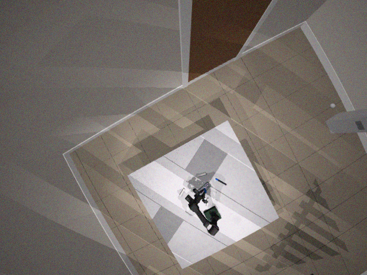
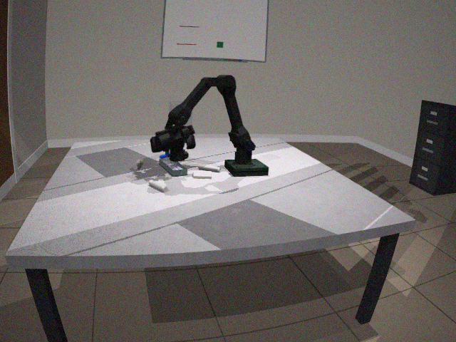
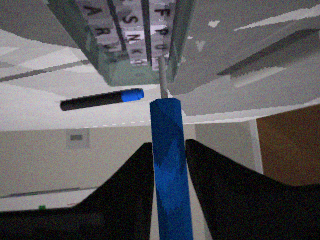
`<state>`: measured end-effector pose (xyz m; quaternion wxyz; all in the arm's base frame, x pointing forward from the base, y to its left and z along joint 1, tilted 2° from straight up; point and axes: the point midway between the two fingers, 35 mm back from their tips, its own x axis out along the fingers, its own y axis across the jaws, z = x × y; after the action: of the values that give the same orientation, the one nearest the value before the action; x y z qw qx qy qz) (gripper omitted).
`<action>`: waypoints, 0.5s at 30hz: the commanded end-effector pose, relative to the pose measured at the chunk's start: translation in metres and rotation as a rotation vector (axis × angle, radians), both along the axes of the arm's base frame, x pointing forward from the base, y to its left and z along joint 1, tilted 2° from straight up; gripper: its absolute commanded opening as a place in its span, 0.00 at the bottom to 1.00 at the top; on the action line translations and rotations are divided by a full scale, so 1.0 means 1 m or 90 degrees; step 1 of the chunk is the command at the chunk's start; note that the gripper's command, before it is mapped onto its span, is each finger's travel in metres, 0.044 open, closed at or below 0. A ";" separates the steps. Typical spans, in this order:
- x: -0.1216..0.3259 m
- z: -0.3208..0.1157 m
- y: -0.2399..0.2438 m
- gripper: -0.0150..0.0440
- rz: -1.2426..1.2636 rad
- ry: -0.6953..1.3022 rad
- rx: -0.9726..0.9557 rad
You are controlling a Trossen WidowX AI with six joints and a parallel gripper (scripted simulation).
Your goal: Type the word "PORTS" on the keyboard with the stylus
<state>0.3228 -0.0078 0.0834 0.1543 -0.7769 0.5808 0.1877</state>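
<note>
My gripper (image 3: 168, 148) (image 2: 179, 157) is shut on the blue stylus (image 3: 170, 165) (image 1: 205, 190), whose thin grey tip points away from the fingers. The keyboard (image 3: 131, 80) (image 2: 179, 172) (image 1: 207, 185) has a green frame and pale lettered keys. In the wrist view the tip lies over the end of the key row that shows F, P and what looks like O, near the frame's end. The letter under the tip is hidden, and whether the tip touches a key cannot be told. In the exterior view the gripper is low over the keyboard.
A black marker with a blue cap (image 3: 132, 95) (image 1: 221, 181) (image 2: 162, 156) lies beyond the keyboard's end. White cylinders (image 2: 157, 184) (image 2: 209, 168) and a flat white block (image 2: 201, 175) lie near the keyboard. The arm stands on a dark green base (image 2: 246, 169). Shadows cross the table.
</note>
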 end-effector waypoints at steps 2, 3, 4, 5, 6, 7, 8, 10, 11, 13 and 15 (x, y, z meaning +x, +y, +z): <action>0.002 -0.003 -0.001 0.39 0.002 -0.004 -0.002; 0.002 -0.003 -0.001 0.39 0.002 -0.004 -0.002; 0.002 -0.003 -0.001 0.39 0.002 -0.004 -0.002; 0.002 -0.004 -0.001 0.39 0.002 -0.004 -0.002; 0.002 -0.005 -0.001 0.39 0.002 -0.004 -0.002; 0.002 -0.005 -0.001 0.39 0.002 -0.004 -0.002; 0.002 -0.006 -0.001 0.39 0.002 -0.004 -0.002; 0.002 -0.006 -0.001 0.39 0.002 -0.004 -0.002; 0.002 -0.006 -0.001 0.39 0.002 -0.004 -0.002; 0.002 -0.007 -0.001 0.39 0.002 -0.004 -0.002; 0.002 -0.008 -0.001 0.39 0.002 -0.004 -0.002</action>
<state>0.3245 -0.0081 0.0761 0.1573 -0.7773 0.5800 0.1859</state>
